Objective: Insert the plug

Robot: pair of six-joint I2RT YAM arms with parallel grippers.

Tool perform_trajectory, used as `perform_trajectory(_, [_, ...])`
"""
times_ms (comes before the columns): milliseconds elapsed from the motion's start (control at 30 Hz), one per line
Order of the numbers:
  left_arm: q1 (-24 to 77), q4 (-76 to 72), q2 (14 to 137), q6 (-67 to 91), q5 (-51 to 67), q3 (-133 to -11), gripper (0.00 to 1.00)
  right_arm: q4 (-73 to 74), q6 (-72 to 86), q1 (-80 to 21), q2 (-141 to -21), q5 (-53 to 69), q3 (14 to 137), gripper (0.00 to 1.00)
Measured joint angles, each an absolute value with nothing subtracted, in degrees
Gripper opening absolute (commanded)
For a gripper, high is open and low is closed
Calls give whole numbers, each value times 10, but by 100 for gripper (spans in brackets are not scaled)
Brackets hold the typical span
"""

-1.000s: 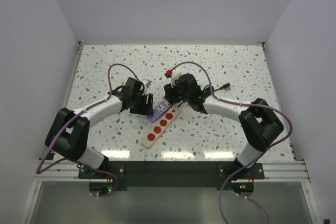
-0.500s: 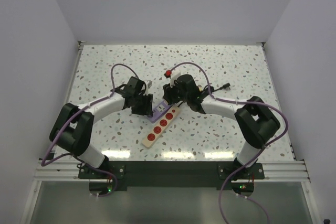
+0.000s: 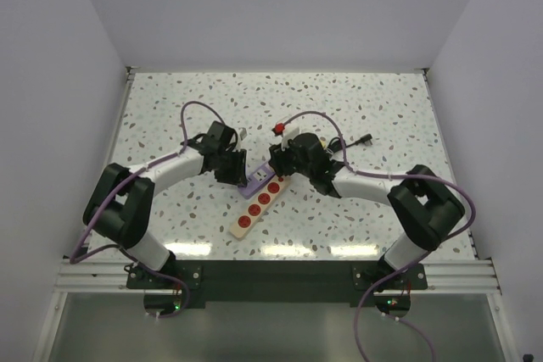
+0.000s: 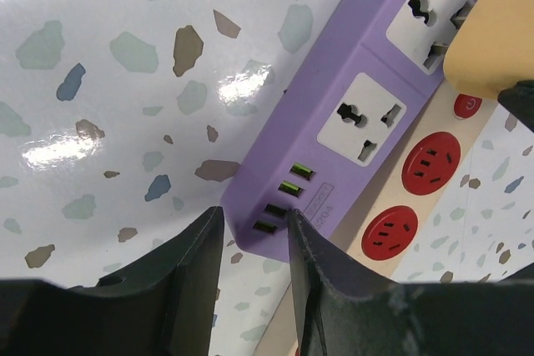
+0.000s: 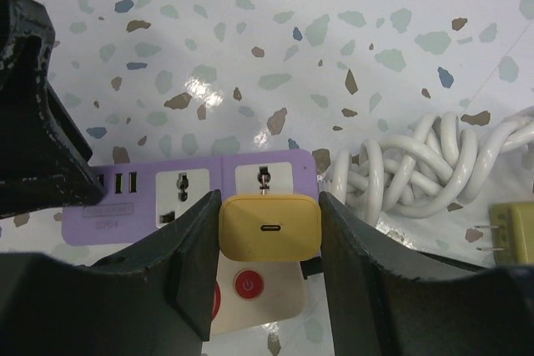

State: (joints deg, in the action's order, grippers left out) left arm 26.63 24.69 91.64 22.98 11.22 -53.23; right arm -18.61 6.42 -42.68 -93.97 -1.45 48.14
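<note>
From above, I saw the left gripper (image 3: 231,167) and right gripper (image 3: 278,161) meeting over the purple strip (image 3: 254,181); the left wrist view showed fingers (image 4: 196,277) narrowly parted at its USB end, though I couldn't tell whether they gripped it; the right wrist view showed the yellow plug (image 5: 269,235) pinched over the end socket.

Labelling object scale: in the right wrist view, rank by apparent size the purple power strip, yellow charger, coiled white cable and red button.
1. coiled white cable and purple power strip: about alike; strip partly hidden.
2. yellow charger.
3. red button.
</note>
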Motion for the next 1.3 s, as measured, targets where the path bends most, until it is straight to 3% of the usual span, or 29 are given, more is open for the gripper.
perform_trajectory(1300, [263,244,927,249,128,-538,37,-230,39,-459,-964,-67,470,0])
